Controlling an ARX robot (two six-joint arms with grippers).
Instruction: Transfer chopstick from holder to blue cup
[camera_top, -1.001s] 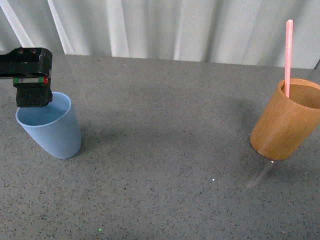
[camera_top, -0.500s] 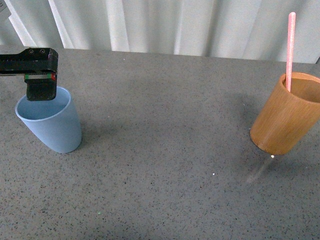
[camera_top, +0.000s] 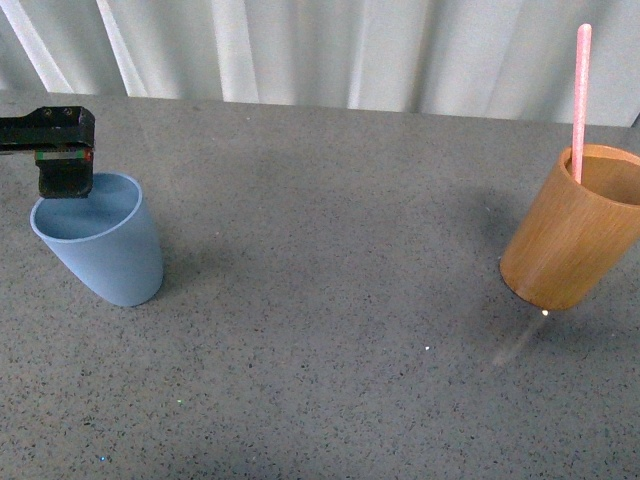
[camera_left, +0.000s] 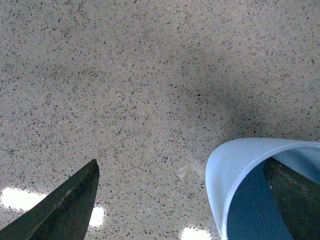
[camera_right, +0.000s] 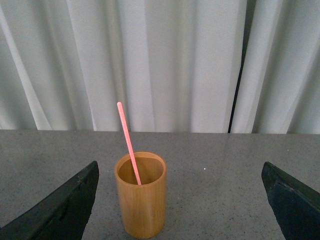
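Left gripper (camera_top: 65, 165) sits at the far left of the front view with its jaws apart astride the rim of the blue cup (camera_top: 100, 245). The left wrist view shows one dark finger (camera_left: 295, 195) down inside the cup and the other (camera_left: 65, 210) outside it over the speckled table (camera_top: 320, 300). The right gripper (camera_right: 180, 164) is out of the front view. Its own camera shows both fingers spread wide, holding nothing, facing the holder (camera_right: 141, 205) from some way back. The chopstick (camera_top: 580, 100) stands in the holder (camera_top: 575, 235) at the far right of the front view, leaning on the rim with most of its length above it. It looks light, stiff and very thin, probably smooth enough to slip or pivot in a loose pinch. The best hold seems to be the bare shaft well above the rim, squarely across its width, then a straight lift. Compared with half a second ago, the left gripper has shifted slightly toward the left edge of the frame, and a second ago it sat lower over the cup's mouth. The chopstick remains in the holder.
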